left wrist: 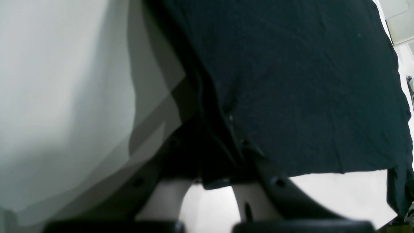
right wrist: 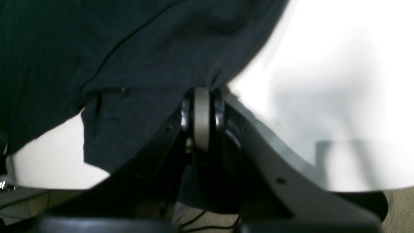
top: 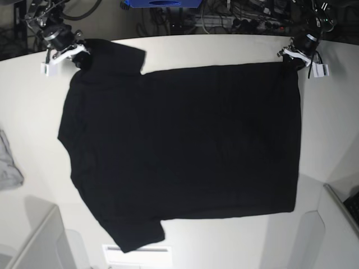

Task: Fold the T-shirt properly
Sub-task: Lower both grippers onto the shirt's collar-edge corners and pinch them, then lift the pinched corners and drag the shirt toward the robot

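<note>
On white worktop (top: pixel 224 50), T-shirt (top: pixel 185 151) spread flat, plain black side up. Base view alone shows grey cloth (top: pixel 8 165) at near edge. Wrist views: left gripper (left wrist: pixel 213 174) jaws pinched on hem corner; right gripper (right wrist: pixel 202 94) jaws clamped on sleeve edge. Bare worktop around shirt.

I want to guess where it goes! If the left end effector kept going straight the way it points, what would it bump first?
Probably the T-shirt itself. The left end effector is already shut on the shirt's edge, and the black cloth spreads out ahead of it over the table. Depth is hard to judge.
</note>
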Robot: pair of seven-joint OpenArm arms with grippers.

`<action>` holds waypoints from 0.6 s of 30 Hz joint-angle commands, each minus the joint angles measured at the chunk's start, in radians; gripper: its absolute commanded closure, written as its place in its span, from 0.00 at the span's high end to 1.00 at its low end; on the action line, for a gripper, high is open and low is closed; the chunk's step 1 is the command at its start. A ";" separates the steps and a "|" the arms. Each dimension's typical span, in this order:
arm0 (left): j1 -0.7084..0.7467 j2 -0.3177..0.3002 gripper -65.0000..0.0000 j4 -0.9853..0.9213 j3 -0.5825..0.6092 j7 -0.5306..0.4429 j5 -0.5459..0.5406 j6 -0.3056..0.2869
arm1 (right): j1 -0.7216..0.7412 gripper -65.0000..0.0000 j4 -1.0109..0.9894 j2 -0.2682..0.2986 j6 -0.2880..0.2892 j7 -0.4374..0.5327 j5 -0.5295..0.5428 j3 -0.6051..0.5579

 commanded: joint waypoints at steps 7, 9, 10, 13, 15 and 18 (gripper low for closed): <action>0.072 -0.008 0.00 0.091 -0.002 0.053 0.057 0.018 | -0.072 0.00 0.080 0.001 -0.024 -0.011 -0.065 0.006; 0.087 -0.008 0.00 0.108 -0.002 0.053 0.057 0.018 | -0.086 0.00 0.096 0.001 -0.024 -0.011 -0.065 0.008; 0.096 -0.008 0.00 0.119 -0.002 0.053 0.057 0.018 | -0.089 0.00 0.101 0.001 -0.024 -0.011 -0.065 0.008; 0.118 -0.008 0.00 0.146 -0.003 0.053 0.057 0.018 | -0.106 0.00 0.107 -0.001 -0.024 -0.011 -0.064 0.008; 0.133 -0.008 0.00 0.171 -0.003 0.053 0.057 0.018 | -0.119 0.00 0.107 -0.001 -0.023 -0.010 -0.064 0.008; 0.159 -0.007 0.00 0.200 -0.003 0.052 0.059 0.018 | -0.139 0.00 0.109 -0.019 0.002 -0.007 -0.064 0.008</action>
